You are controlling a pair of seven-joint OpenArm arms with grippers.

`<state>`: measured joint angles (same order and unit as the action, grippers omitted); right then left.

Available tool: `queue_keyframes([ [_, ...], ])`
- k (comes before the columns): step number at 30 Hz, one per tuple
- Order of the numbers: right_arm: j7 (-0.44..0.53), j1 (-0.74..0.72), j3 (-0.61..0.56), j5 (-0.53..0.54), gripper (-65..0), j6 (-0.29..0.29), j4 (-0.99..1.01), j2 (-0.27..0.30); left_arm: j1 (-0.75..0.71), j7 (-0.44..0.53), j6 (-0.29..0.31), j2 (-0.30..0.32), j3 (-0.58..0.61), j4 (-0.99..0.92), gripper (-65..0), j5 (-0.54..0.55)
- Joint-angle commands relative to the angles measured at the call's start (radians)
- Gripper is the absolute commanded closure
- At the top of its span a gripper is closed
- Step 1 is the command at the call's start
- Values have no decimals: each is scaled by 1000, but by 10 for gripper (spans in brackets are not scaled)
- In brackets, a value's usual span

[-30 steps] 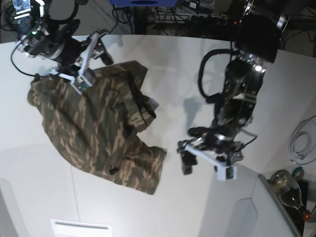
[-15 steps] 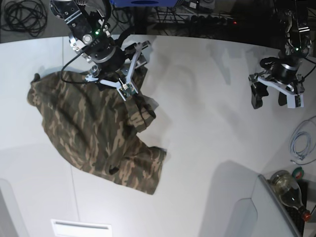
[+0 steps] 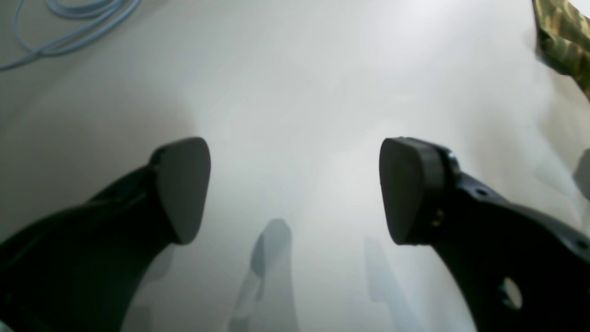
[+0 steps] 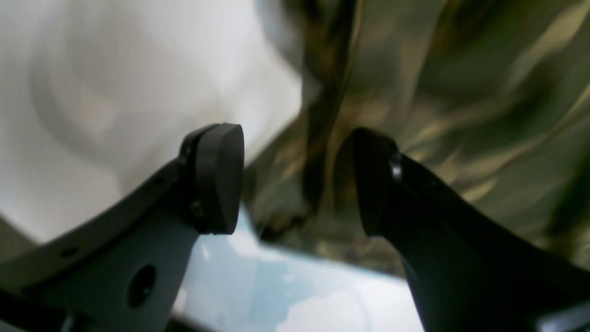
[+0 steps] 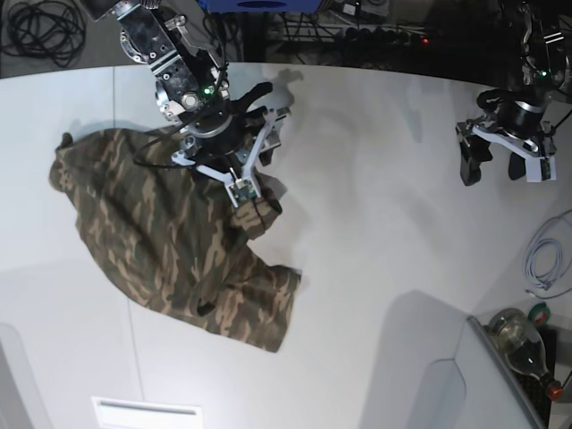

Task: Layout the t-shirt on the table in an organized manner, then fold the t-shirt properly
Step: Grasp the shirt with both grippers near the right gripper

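Right end effector [image 5: 239, 170]: we found it low over the upper right part of the t-shirt [image 5: 170, 232], jaws apart. In its wrist view one finger [image 4: 216, 177] stood over bare desk and the other over camouflage cloth, a raised fold of fabric between them. We could not tell whether the pads touched the cloth; nothing was clamped.

Left end effector [image 5: 500, 165]: jaws wide apart and empty, hovering over bare desk [image 5: 375, 223] near the far right edge. Its wrist view showed only white surface between the fingers [image 3: 182, 189], with a scrap of camouflage at the upper right corner of the frame.

Key relation: the shirt lay directly under the right end effector and well apart from the left one, so we judged the right arm nearer for the next pull. The crumpled garment's long axis ran diagonally, from the upper left of the base view down toward the lower middle; the bunched fold sat at its right edge.

Task state: shirt bunched and not yet laid flat; we judged the spreading step in hand, folding not begun.

Surface: smooth white desk, far wider than the shirt, faint seam lines.

Room: coiled pale cable [image 5: 545, 259] and a glass bottle [image 5: 518, 344] at the right side; dark cables [image 5: 40, 31] behind the desk.
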<state>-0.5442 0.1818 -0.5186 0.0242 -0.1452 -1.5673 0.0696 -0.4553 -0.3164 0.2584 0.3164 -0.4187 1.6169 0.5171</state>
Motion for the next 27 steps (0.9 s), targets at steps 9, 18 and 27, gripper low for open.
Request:
queue_keyframes([
  [9, 28, 80, 4, 1, 0, -159, -78, 80, 39, 23, 5, 10, 195, 9, -548, 7],
  [18, 26, 212, 31, 0, -2, -159, -325, 167, 172, 21, 6, 11, 619, 9, -548, 5],
  [27, 60, 265, 131, 0, -2, -159, -437, 213, 424, 29, 6, -13, 1070, -189, -548, 8],
])
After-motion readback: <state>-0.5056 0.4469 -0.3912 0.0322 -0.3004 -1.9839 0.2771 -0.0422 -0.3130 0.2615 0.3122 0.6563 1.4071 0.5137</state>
